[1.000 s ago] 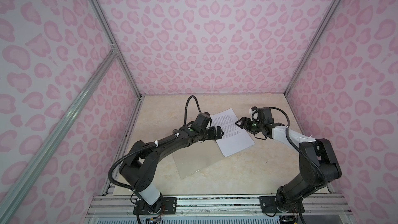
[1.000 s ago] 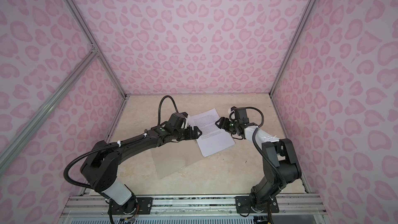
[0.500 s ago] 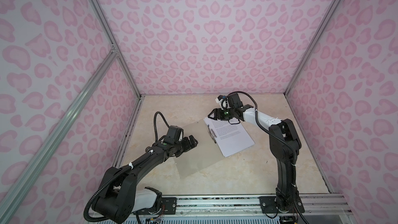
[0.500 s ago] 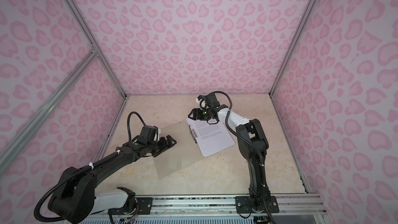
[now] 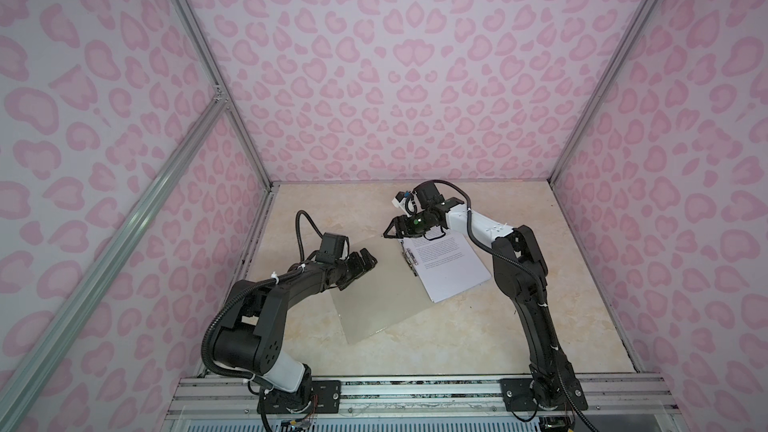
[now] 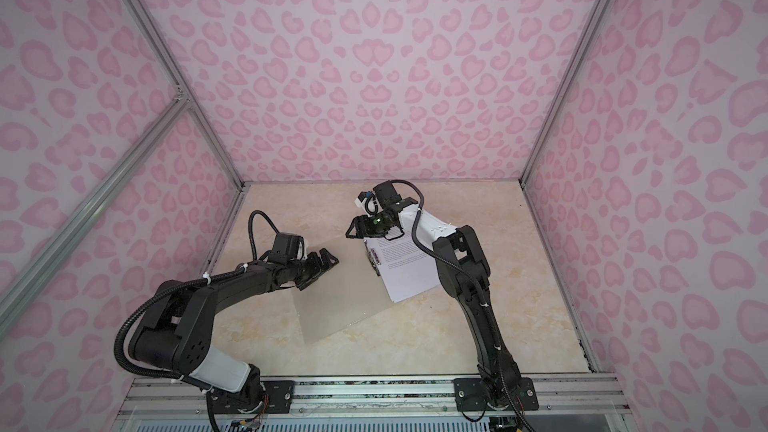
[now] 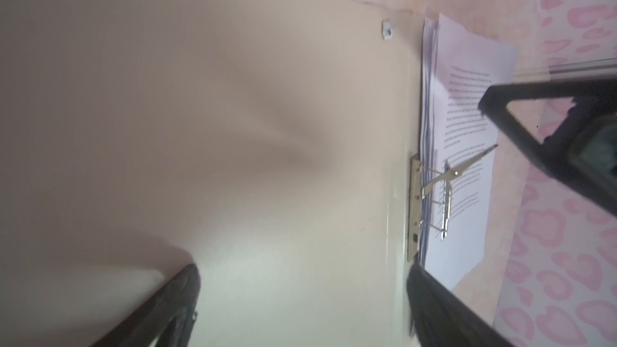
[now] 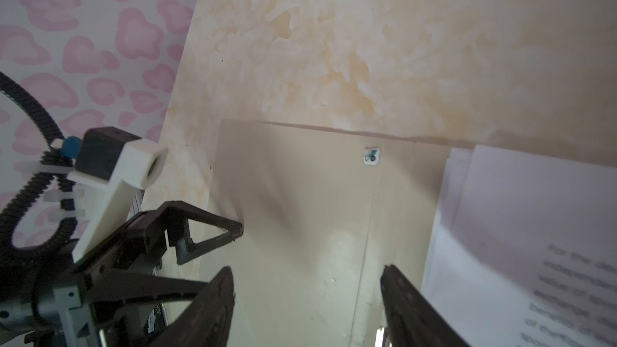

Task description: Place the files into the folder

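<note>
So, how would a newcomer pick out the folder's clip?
On the cream marbled tabletop lies an open beige folder, white printed sheets on its right half. The clip sits at the fold beside the sheets' edge, the only shiny metal piece there.

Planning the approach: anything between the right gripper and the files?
Nothing visible. The right gripper hangs open over the folder, at the far end of its spine, with the files just beside it. Only the metal clip lies along their spine edge, nearer the camera.
</note>
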Controlling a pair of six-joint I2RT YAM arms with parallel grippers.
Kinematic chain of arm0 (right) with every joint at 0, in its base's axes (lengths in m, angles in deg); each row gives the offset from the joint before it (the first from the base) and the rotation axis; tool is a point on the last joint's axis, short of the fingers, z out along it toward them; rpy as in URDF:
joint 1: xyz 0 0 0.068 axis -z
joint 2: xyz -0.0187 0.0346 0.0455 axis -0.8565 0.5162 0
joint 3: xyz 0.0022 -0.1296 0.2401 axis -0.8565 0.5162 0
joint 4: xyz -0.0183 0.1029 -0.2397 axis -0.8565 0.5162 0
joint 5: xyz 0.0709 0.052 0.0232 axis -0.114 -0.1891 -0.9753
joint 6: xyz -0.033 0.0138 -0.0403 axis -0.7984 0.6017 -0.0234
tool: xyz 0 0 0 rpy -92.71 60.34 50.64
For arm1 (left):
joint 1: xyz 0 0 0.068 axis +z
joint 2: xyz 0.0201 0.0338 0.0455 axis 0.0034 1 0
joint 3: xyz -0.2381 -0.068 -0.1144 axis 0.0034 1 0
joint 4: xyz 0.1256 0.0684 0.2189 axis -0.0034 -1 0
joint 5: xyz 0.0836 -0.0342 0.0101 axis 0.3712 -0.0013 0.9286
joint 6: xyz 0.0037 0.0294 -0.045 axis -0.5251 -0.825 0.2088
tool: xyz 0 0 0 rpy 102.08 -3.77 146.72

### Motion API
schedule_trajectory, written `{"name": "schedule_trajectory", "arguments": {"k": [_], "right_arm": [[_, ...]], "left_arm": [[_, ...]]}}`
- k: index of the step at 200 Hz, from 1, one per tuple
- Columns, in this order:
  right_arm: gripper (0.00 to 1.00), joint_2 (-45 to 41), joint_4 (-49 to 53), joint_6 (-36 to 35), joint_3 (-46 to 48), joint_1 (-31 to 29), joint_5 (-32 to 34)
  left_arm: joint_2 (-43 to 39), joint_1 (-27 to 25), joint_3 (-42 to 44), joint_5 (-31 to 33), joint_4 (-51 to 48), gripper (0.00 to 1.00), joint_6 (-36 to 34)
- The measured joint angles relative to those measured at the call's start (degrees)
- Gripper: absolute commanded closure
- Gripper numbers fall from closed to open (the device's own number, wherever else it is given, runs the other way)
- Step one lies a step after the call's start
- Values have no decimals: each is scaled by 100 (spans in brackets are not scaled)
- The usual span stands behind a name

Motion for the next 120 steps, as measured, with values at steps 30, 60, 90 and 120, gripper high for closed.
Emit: {"name": "schedule_trajectory", "arguments": {"k": [30, 60, 90, 120], "right_arm": [[31, -2, 140, -61, -15, -17, -52], [32, -109, 195, -63, 87, -125, -238], [33, -160, 162, -63, 177, -225, -413], [34, -269, 116, -52, 380, -306, -437]], "left_arm": [[297, 197, -234, 146, 155, 2, -136], [610, 319, -566, 223, 197, 2, -264], [772, 396, -789, 264, 151, 3, -315], [887, 490, -1016, 286, -22, 6, -411]]}}
